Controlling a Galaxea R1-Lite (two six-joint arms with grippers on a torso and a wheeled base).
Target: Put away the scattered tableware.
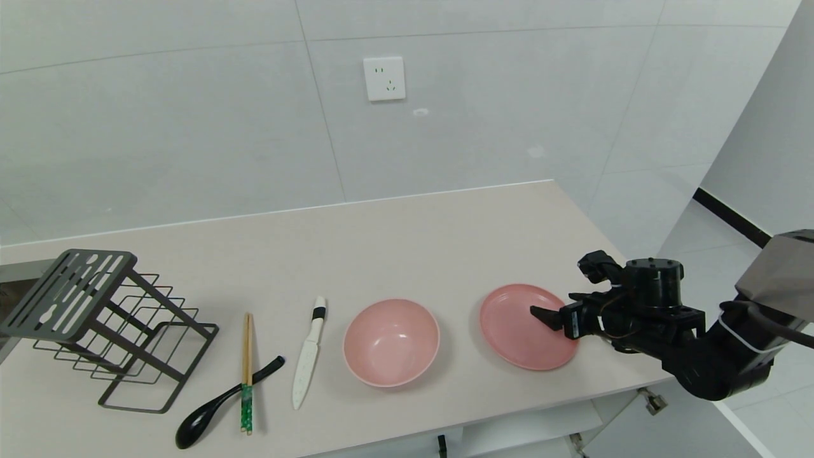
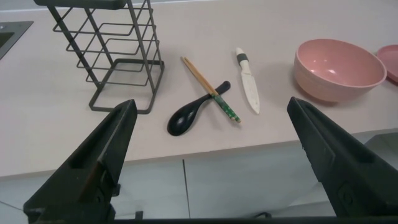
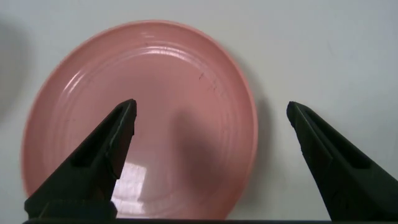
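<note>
The right hand [image 1: 569, 289] hangs open over the plate [image 1: 518, 327], one finger above the dish and one outside its rim, apparently lined up to pinch that edge. The left hand [image 2: 210, 106] waits open, back from the surface [image 1: 413, 254]. Laid out in a row are one plate, one bowl [image 1: 391, 341], one knife [image 1: 310, 353], one pair of chopsticks [image 1: 247, 369], one spoon [image 1: 216, 404] and one wire rack [image 1: 108, 318], likely their destination.

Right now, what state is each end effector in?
Left end effector: open, holding nothing.
Right end effector: open above the pink plate, holding nothing.
</note>
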